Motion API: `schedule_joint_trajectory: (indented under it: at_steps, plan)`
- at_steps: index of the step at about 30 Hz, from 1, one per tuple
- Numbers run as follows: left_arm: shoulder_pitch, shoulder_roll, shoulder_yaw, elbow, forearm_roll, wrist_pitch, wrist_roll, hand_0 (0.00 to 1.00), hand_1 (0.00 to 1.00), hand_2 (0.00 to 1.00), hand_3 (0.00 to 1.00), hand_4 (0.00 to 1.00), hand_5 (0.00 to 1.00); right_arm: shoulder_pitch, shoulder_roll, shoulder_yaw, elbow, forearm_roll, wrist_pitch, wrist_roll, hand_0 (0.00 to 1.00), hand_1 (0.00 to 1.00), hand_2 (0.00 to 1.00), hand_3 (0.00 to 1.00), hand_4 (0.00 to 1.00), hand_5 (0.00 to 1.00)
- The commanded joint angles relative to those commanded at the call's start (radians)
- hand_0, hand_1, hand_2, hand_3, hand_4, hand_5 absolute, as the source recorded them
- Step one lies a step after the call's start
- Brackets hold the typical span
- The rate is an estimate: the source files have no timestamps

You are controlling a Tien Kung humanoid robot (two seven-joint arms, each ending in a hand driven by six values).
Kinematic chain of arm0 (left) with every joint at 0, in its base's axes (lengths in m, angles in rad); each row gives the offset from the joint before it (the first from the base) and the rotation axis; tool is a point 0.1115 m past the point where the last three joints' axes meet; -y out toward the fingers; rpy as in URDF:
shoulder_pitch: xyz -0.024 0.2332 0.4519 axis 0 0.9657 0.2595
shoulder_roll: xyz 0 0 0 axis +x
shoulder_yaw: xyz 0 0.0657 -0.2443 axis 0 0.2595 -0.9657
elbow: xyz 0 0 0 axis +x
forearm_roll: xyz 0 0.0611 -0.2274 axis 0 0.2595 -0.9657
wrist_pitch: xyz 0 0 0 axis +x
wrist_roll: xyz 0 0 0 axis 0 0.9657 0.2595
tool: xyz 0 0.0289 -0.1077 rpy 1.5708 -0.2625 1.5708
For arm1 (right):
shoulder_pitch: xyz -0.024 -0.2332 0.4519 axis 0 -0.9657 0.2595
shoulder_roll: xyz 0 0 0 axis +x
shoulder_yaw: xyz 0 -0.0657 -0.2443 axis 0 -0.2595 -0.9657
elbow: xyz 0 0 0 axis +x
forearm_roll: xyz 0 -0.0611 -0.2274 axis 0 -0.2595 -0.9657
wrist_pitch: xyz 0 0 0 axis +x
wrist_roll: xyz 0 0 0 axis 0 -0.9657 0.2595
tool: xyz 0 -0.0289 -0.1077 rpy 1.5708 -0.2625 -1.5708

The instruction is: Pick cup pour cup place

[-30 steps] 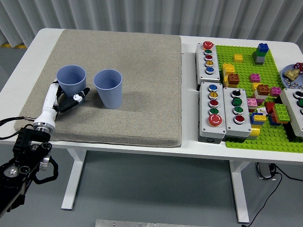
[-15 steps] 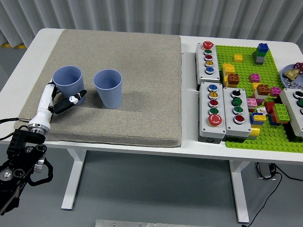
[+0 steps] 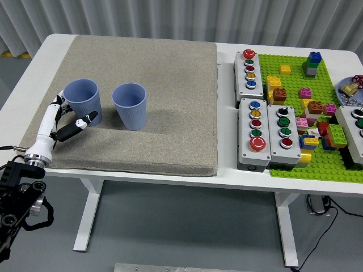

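Two blue ribbed plastic cups, upright on grey fabric mat (image 3: 170,102) over white tabletop (image 3: 227,175): left cup (image 3: 83,97) at mat's left side, right cup (image 3: 130,105) just beside. Contents not visible. Pick, pour and place status: judged near the end, both cups standing, none held. White left robot hand (image 3: 63,120): fingers spread loosely, empty, just left and near of left cup, contact uncertain.

Bright, even overhead light, soft shadows right of the cups (image 3: 129,106), sharp focus throughout, no glare.
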Motion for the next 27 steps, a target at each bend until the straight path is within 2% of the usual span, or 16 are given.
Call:
schedule_joint_trajectory:
  at_steps: [8,11,15,17,18,21,23,24,27]
  plan:
    - [0.064,0.023,-0.077,-0.072,0.020,-0.002,-0.002,0.784,0.826,0.998,0.998,0.998,0.533,-0.004,0.000,0.008,0.000,-0.009,0.002,-0.004,0.740,0.695,0.737,0.603,0.150,0.199]
    - [0.086,0.023,-0.114,-0.106,0.030,-0.002,-0.001,0.784,0.826,0.998,0.998,0.998,0.533,-0.005,0.000,0.010,0.000,-0.012,0.002,-0.004,0.740,0.695,0.737,0.603,0.150,0.199]
    - [0.105,0.016,-0.161,-0.186,0.018,0.019,0.013,0.784,0.826,0.998,0.998,0.998,0.547,-0.007,0.001,0.005,0.000,-0.007,0.000,-0.002,0.740,0.695,0.737,0.603,0.151,0.199]
    - [0.084,0.016,-0.180,-0.256,0.000,0.042,0.027,0.784,0.826,0.998,0.998,0.998,0.547,-0.009,0.001,0.004,0.000,-0.010,0.000,-0.003,0.740,0.695,0.737,0.603,0.151,0.199]
    - [0.071,0.017,-0.186,-0.292,-0.018,0.050,0.033,0.806,0.857,0.998,0.998,0.998,0.831,-0.009,0.001,0.004,0.000,-0.011,-0.001,-0.003,0.741,0.696,0.736,0.603,0.151,0.199]
    - [0.005,0.024,-0.220,-0.348,-0.132,-0.001,0.074,0.806,0.857,0.998,0.998,0.998,0.831,-0.013,-0.001,-0.001,0.000,-0.006,-0.003,-0.001,0.741,0.696,0.736,0.603,0.151,0.199]
    - [-0.051,0.024,-0.243,-0.358,-0.216,-0.043,0.104,0.806,0.857,0.998,0.998,0.998,0.831,-0.012,-0.003,-0.006,0.000,-0.003,-0.004,0.000,0.741,0.696,0.736,0.603,0.151,0.199]
    - [-0.082,0.023,-0.255,-0.353,-0.255,-0.070,0.122,0.819,0.870,0.998,0.995,0.998,0.998,-0.012,-0.004,-0.007,0.000,-0.002,-0.005,0.001,0.741,0.694,0.734,0.603,0.151,0.197]
    - [-0.150,0.017,-0.282,-0.335,-0.378,-0.133,0.163,0.819,0.870,0.998,0.995,0.998,0.998,-0.013,-0.007,-0.013,0.000,0.002,-0.007,0.003,0.741,0.694,0.734,0.603,0.151,0.197]
